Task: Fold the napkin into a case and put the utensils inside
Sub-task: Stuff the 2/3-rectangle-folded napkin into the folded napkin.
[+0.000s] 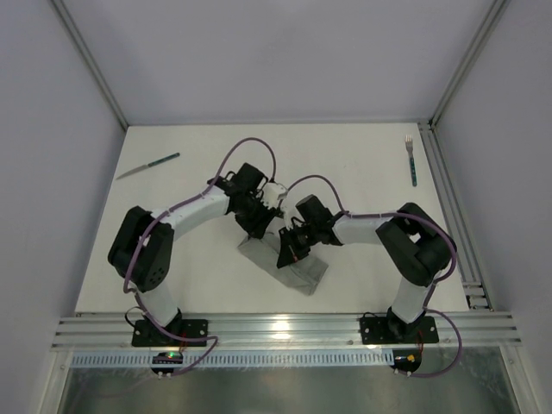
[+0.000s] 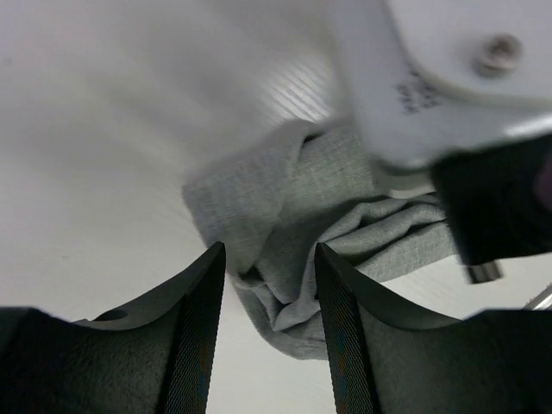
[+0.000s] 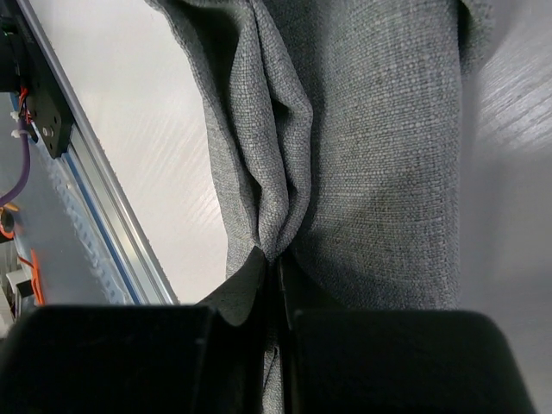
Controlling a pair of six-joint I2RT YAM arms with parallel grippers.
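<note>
- Overhead, the napkin [image 1: 299,272] lies as a narrow folded strip near the front middle of the table [image 1: 362,181], with both arms bent over its far end. The knife [image 1: 148,166] lies well apart at the far left and the fork [image 1: 410,160] well apart at the far right, neither yet inside the cloth. The risk is that two arms crowd one small spot, so a pull by one could drag the whole strip or knock the other arm.
- From the left wrist, the left gripper [image 2: 267,254] has its jaws standing apart with bunched cloth at the tips. I cannot tell whether it presses the cloth or merely straddles it. If it closes on several layers at once, the fold could bunch rather than lie flat.
- From the right wrist, the right gripper [image 3: 276,263] is clenched on a ridge of the napkin, which puckers up from that pinch. Lifting or sliding from here could open the folds. A thin pinch may also slip free, leaving the cloth too rumpled to take the knife and fork.
</note>
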